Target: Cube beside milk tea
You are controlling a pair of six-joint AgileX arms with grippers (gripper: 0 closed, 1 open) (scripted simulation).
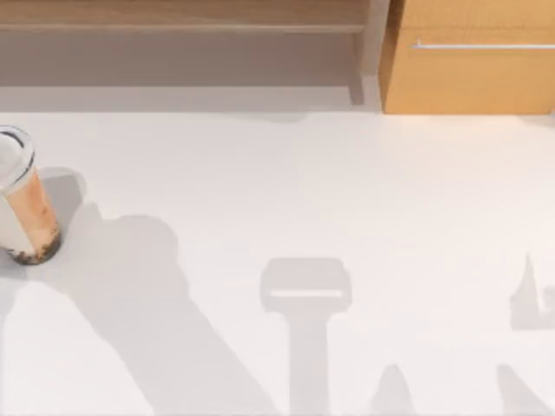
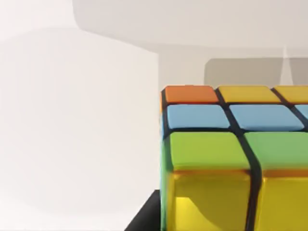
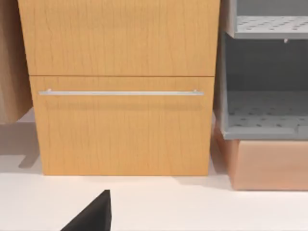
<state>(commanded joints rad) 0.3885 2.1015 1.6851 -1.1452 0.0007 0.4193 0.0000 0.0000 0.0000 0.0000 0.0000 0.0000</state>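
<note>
The milk tea (image 1: 26, 204) stands at the far left edge of the table in the top view, a clear lidded cup of brown drink with dark pearls at its bottom. The cube (image 2: 231, 159) sits very close in the left wrist view, showing orange, yellow, blue and green stickers on a black grid. My left gripper (image 2: 147, 216) is shut on it, with a black finger pressed against the cube's side. The white table lies well behind the cube. A dark part of my right gripper (image 3: 91, 214) faces the wooden cabinet.
A wooden cabinet (image 1: 468, 56) with a metal handle (image 3: 120, 93) stands at the back right. A grey open shelf (image 3: 264, 110) sits beside it, and a low shelf (image 1: 182, 43) runs along the back left. Arm shadows fall across the white table (image 1: 347, 191).
</note>
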